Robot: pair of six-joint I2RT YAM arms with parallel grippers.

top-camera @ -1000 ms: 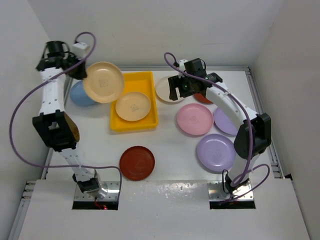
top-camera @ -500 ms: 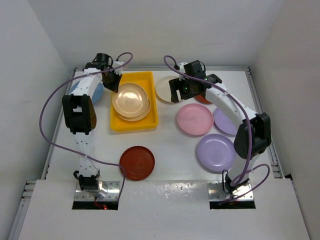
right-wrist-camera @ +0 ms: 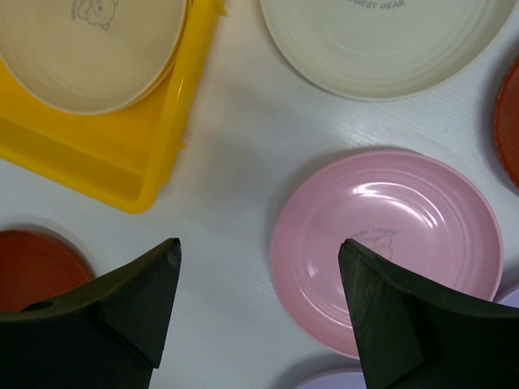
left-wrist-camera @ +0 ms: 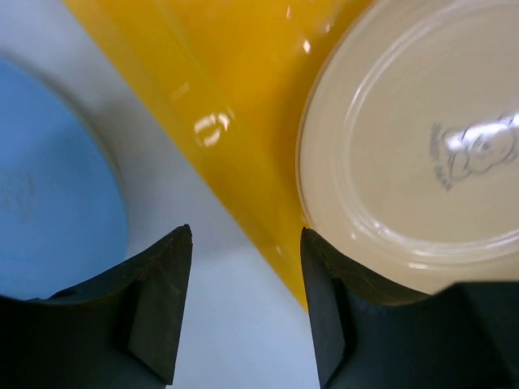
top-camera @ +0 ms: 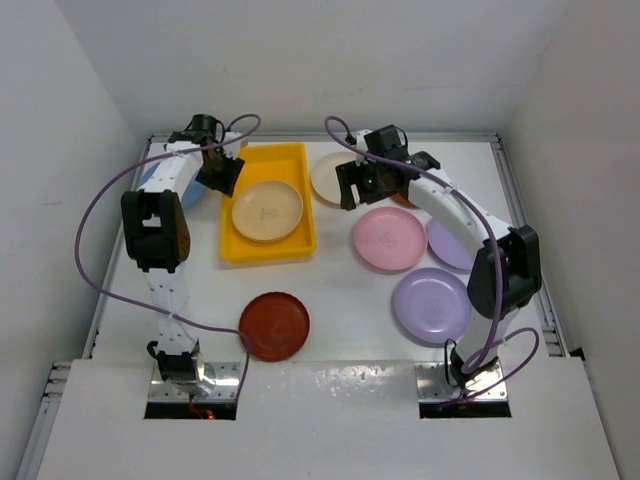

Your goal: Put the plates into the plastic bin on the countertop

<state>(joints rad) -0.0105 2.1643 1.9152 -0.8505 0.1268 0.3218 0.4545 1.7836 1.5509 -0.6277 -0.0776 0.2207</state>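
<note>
A tan-yellow plate (top-camera: 267,210) lies flat in the yellow plastic bin (top-camera: 240,248). In the right wrist view a second rim shows under the tan plate (right-wrist-camera: 89,40). My left gripper (top-camera: 218,172) hovers at the bin's far left corner, open and empty. In its wrist view my left gripper (left-wrist-camera: 246,239) stands over the bin wall (left-wrist-camera: 219,138), with the tan plate (left-wrist-camera: 422,146) on the right and a blue plate (left-wrist-camera: 49,211) on the left. My right gripper (top-camera: 362,190) hangs open and empty, and my right gripper (right-wrist-camera: 259,243) is above the pink plate's (right-wrist-camera: 389,235) left edge.
On the white countertop (top-camera: 340,300) lie a cream plate (top-camera: 332,178), a pink plate (top-camera: 390,238), two lavender plates (top-camera: 432,305) (top-camera: 455,245) and a dark red plate (top-camera: 274,325). Another dark red plate (top-camera: 405,198) is mostly hidden behind the right arm. White walls close the sides and back.
My left arm swung the held tan plate from the far left down onto the plate in the bin, then let go and opened. The right arm barely moved.
</note>
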